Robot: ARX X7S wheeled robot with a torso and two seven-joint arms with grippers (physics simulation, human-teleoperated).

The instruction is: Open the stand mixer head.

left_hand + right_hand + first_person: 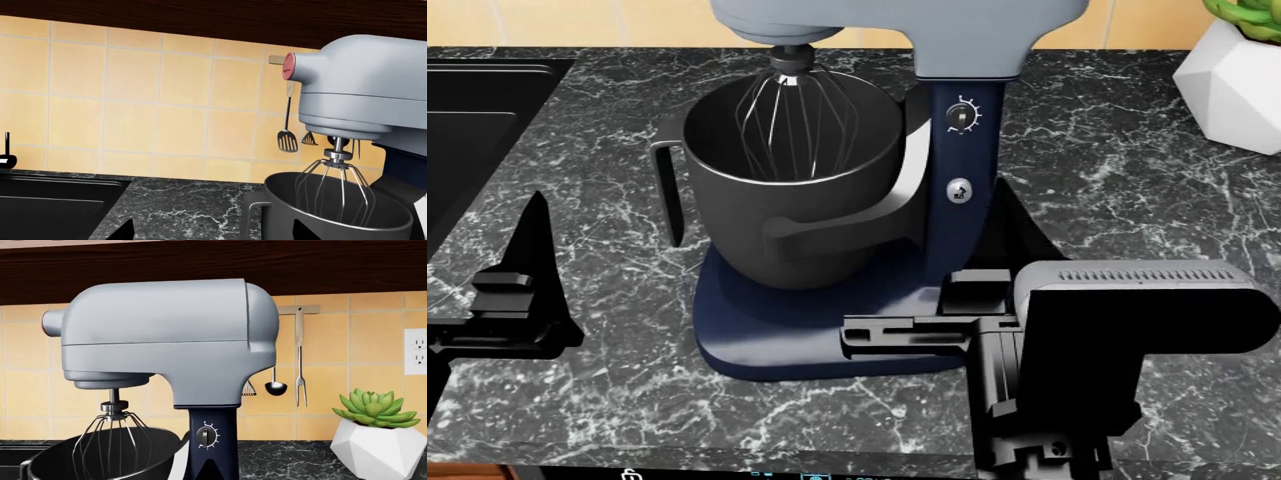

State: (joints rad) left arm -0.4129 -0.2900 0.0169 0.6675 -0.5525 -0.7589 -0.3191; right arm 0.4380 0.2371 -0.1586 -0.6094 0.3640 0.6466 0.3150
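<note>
The mixer head (167,335) sits level and closed on top of its navy column (212,440), with the wire whisk (115,437) hanging down into the dark grey bowl (794,190). The mixer stands on the black marbled tabletop (1121,180), its navy base (814,330) spread under the bowl.

In the head view only the lower edge of the mixer head shows, at the top of the picture, well above and behind both arms. The left gripper (521,290) hovers low over the tabletop beside the bowl's handle side, apart from the mixer; its jaws cannot be told as apart or together from these views. The right gripper (961,320) is low in front of the column, over the base's near right corner, and holds nothing; whether its jaws are spread cannot be told either. Neither gripper touches the mixer head.

A white faceted pot (377,447) with a green succulent (373,410) stands to the right of the mixer. Utensils (299,360) hang on the yellow tiled wall behind, and a dark sink (53,205) lies to the left.
</note>
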